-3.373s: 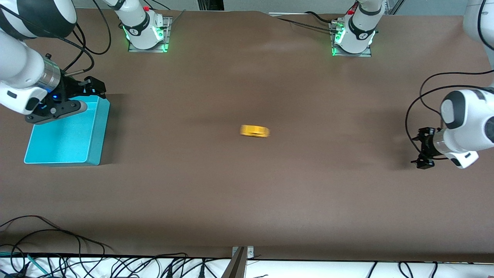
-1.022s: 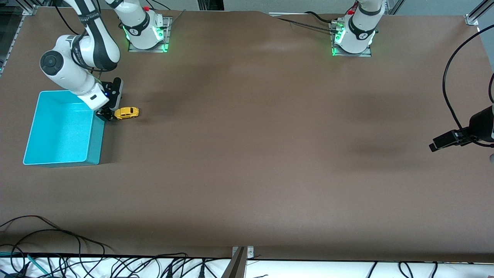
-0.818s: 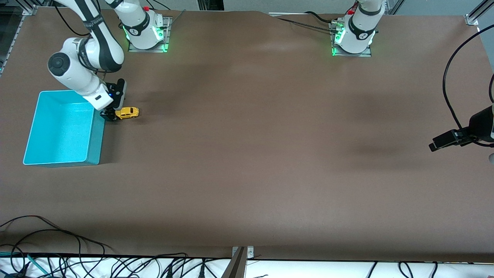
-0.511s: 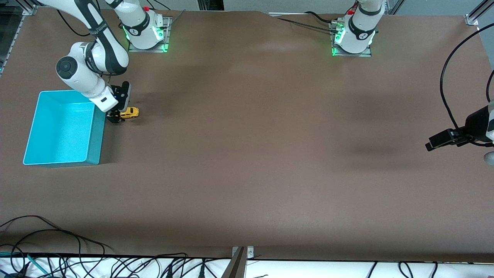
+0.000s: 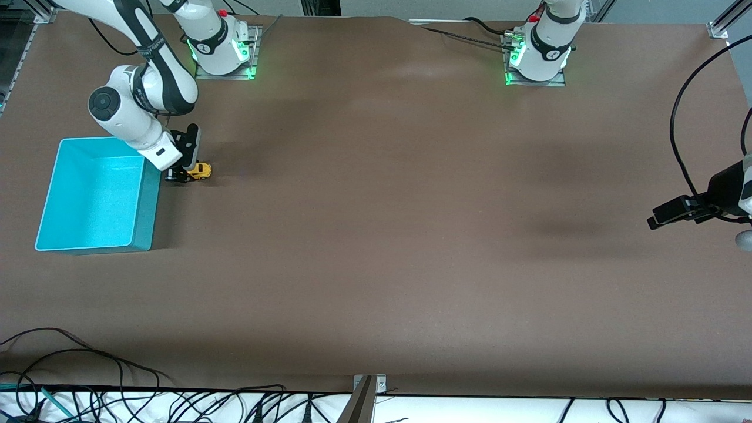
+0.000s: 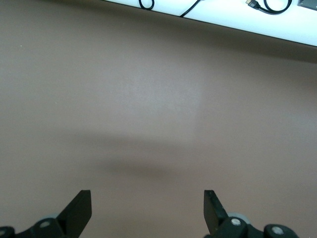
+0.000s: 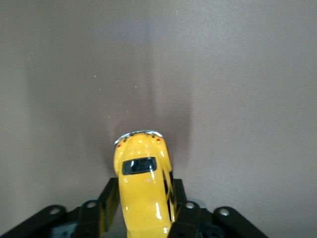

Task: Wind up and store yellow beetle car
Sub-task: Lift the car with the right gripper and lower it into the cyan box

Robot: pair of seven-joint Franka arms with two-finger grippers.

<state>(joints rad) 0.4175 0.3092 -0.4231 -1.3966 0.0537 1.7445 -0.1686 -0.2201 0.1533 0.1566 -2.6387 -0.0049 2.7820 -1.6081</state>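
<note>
The yellow beetle car stands on the brown table beside the turquoise bin, at the bin's corner farthest from the front camera. My right gripper is low at the table, with its fingers against both sides of the car's body. In the right wrist view the car sticks out from between the two black fingers of the gripper. My left gripper waits over bare table at the left arm's end, and it is open and empty in its wrist view.
The turquoise bin holds nothing that I can see. The two arm bases stand along the table edge farthest from the front camera. Cables lie past the edge nearest the camera.
The car rolled across the table and stopped beside the bin. My right gripper came down from over the bin, slid along the car and closed on its sides. The left arm rose well up and turned its gripper.
</note>
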